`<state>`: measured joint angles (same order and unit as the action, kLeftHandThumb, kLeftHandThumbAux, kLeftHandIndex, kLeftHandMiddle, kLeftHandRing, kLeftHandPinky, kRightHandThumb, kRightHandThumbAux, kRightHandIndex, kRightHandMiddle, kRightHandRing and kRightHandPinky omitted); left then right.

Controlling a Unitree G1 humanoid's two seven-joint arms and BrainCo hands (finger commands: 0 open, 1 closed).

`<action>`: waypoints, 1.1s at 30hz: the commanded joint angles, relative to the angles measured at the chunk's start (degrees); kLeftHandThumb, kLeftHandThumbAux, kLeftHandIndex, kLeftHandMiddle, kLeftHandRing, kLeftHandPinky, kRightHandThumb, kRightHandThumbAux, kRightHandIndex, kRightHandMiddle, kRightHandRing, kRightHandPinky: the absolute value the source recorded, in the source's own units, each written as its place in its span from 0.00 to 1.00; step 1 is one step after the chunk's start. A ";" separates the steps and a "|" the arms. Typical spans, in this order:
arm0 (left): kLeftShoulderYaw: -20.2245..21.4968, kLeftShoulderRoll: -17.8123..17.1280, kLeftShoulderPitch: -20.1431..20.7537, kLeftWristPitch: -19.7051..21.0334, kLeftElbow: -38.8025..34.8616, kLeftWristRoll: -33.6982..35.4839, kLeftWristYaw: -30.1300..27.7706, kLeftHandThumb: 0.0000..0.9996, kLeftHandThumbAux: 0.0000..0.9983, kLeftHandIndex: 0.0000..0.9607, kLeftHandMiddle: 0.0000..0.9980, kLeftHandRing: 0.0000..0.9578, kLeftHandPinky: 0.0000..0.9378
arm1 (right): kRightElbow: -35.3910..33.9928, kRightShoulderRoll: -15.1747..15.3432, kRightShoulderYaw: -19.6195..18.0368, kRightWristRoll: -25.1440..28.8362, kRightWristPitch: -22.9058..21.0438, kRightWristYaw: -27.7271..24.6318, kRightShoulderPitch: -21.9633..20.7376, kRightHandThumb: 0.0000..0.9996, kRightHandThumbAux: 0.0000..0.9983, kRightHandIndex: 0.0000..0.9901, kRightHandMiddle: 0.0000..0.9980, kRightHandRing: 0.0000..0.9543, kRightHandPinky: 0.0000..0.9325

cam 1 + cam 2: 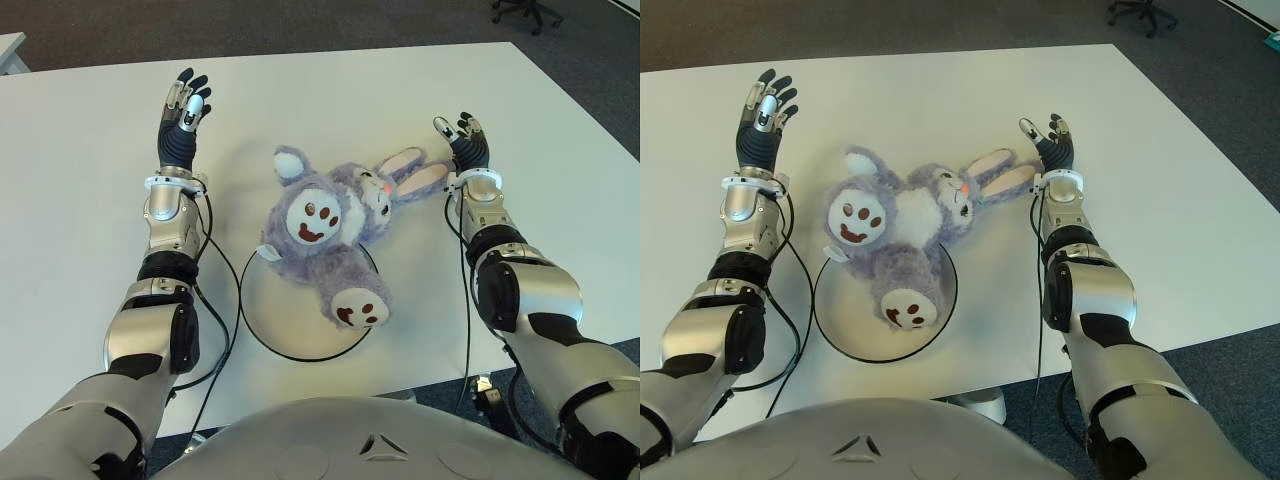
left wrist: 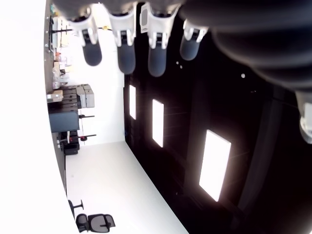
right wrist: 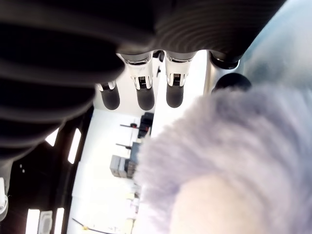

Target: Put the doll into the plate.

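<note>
A purple plush rabbit doll [image 1: 335, 225] with white paws lies on its back, its lower body and one foot over the white black-rimmed plate [image 1: 268, 315], its head and pink-lined ears stretching right onto the table. My right hand [image 1: 466, 143] is just right of the ear tips, fingers spread and holding nothing; in its wrist view the fluffy ear [image 3: 219, 161] fills the space beside the straight fingers [image 3: 174, 87]. My left hand [image 1: 183, 118] is raised to the left of the doll, well apart from it, fingers extended and empty.
The white table [image 1: 90, 190] spreads around the plate, whose near rim is close to the front edge. Dark carpet lies beyond the far and right edges. An office chair base [image 1: 525, 10] stands at the far right. Black cables hang from both forearms.
</note>
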<state>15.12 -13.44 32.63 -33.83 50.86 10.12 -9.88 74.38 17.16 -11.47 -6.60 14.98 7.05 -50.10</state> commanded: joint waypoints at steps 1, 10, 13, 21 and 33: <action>-0.01 0.81 -0.85 1.63 1.81 -0.46 1.50 0.00 0.37 0.04 0.12 0.10 0.06 | 3.08 -1.79 0.26 0.01 -3.21 -1.13 3.82 0.00 0.51 0.00 0.00 0.00 0.00; -0.18 1.16 -0.75 2.07 5.34 -1.34 3.85 0.00 0.38 0.03 0.11 0.09 0.06 | 3.02 -1.90 0.12 0.18 -3.08 -1.36 3.76 0.00 0.51 0.00 0.00 0.00 0.00; -0.03 1.21 -0.48 2.19 6.41 -1.31 4.12 0.00 0.38 0.03 0.11 0.09 0.07 | 3.01 -1.90 0.16 0.15 -3.06 -1.45 3.75 0.00 0.51 0.00 0.00 0.00 0.00; 0.38 1.21 -0.07 2.03 9.56 -1.16 4.19 0.00 0.36 0.02 0.11 0.09 0.05 | 2.98 -1.93 0.16 0.18 -3.00 -1.55 3.65 0.00 0.49 0.00 0.00 0.00 0.00; 0.94 0.83 0.69 1.77 14.05 -1.09 4.06 0.00 0.34 0.00 0.10 0.09 0.09 | 3.00 -1.98 -0.19 0.49 -2.83 -1.87 3.65 0.00 0.48 0.00 0.00 0.00 0.00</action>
<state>15.49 -13.32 35.27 -32.30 62.19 8.99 -6.44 74.41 17.00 -11.60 -6.52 15.03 6.33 -50.09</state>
